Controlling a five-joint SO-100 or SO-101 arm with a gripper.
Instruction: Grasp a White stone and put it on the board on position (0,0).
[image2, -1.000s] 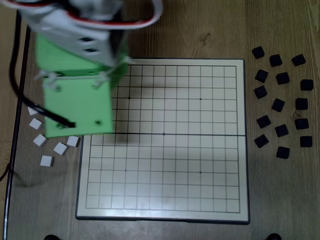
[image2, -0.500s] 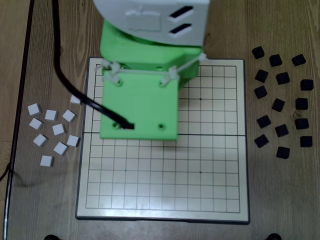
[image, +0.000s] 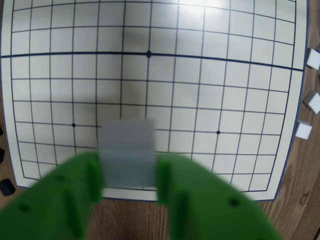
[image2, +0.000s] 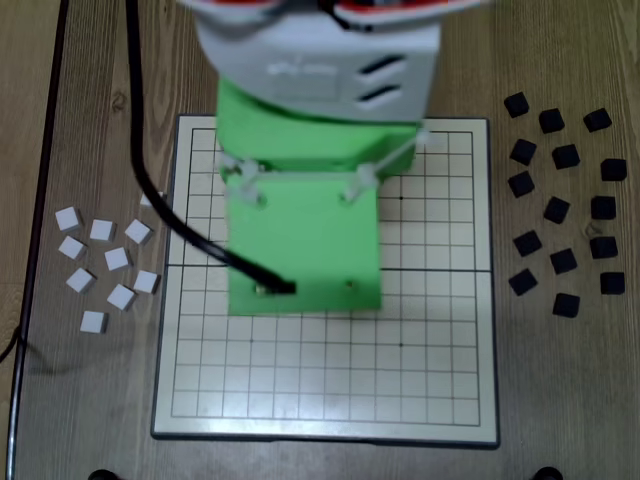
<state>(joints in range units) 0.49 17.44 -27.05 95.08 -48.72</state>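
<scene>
In the wrist view my green gripper (image: 128, 169) is shut on a White stone (image: 127, 145), a blurred pale square block held between the two fingers (image: 92, 177). It hangs above the board (image: 240, 90). Position (0,0) (image: 148, 53), the dark dot on the fold line, lies farther up in that view and is bare. In the fixed view the green arm (image2: 303, 240) covers the middle of the board (image2: 430, 350) and hides the centre dot, the fingers and the held stone.
Several loose white stones (image2: 105, 265) lie on the wooden table left of the board in the fixed view; some show at the wrist view's right edge (image: 312, 101). Several black blocks (image2: 560, 200) are scattered right of the board. A black cable (image2: 150, 180) trails from the arm.
The arm has swung from over the white pile at the left to over the board's middle, then shifted slightly right and toward the near edge in the fixed view.
</scene>
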